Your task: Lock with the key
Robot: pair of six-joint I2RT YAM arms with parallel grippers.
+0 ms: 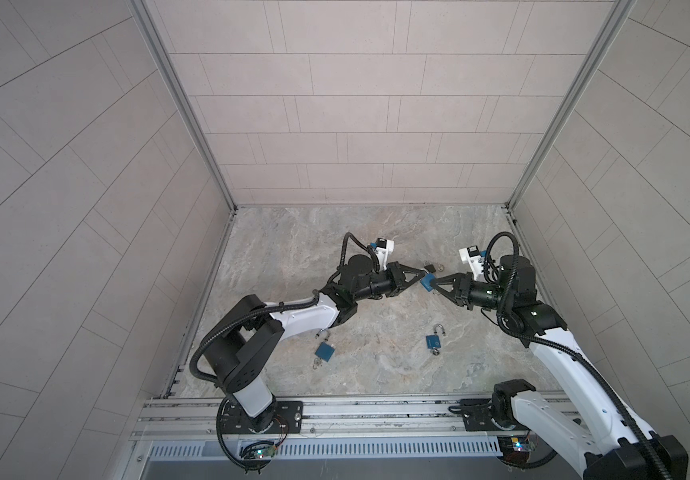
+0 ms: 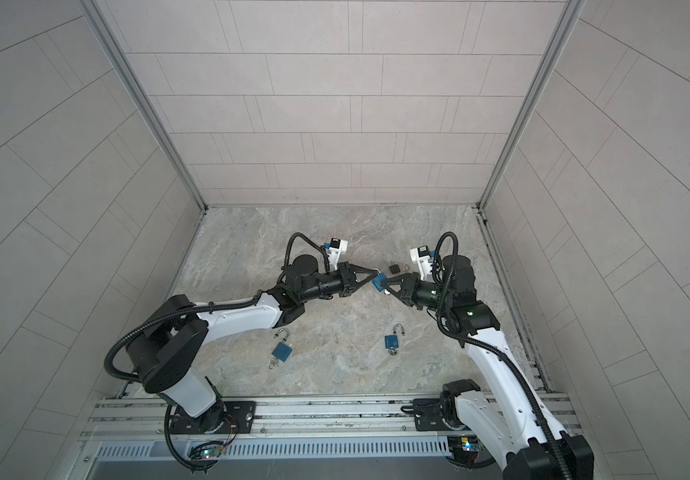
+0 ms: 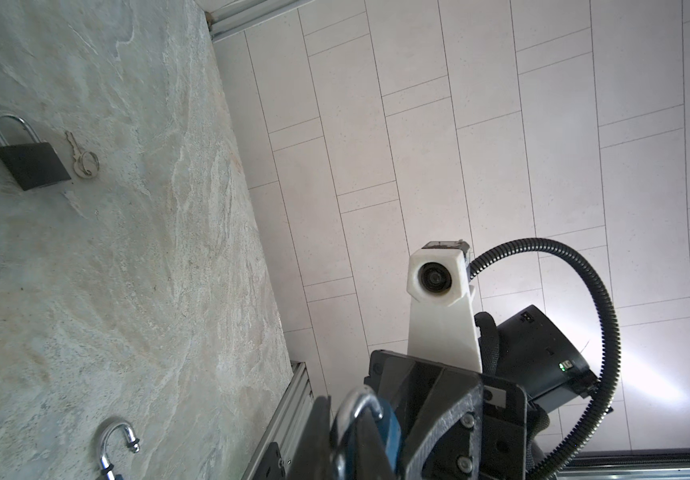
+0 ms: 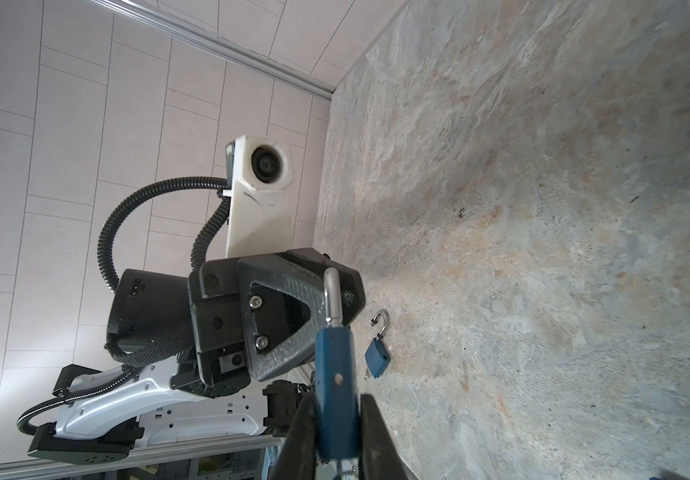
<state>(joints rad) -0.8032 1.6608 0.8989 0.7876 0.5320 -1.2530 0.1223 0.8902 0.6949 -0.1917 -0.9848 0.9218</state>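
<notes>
The right gripper (image 1: 433,285) is clamped on the body of a blue padlock (image 1: 426,282), holding it off the worktop (image 1: 293,249), toward the back edge and right of the middle. In the right wrist view its two fingers (image 4: 376,436) press the body's flat faces. The left gripper (image 1: 422,272) meets it from the opposite side with its jaws together on the padlock's steel shackle (image 4: 332,297); the left wrist view shows one leg of that shackle (image 3: 345,415) between the fingers. Whether the shackle is seated in the body cannot be told. A small metal piece (image 1: 434,289), seemingly the key, hangs below the body.

Just behind, nearer the back edge, a black padlock (image 3: 34,166) lies flat with its shackle closed and a loose key on a ring (image 3: 79,156) just beside it. Nearer the front edge lie two more blue padlocks with open shackles: the left spare padlock (image 1: 324,351) and, right of the middle, the right spare padlock (image 1: 432,341)
</notes>
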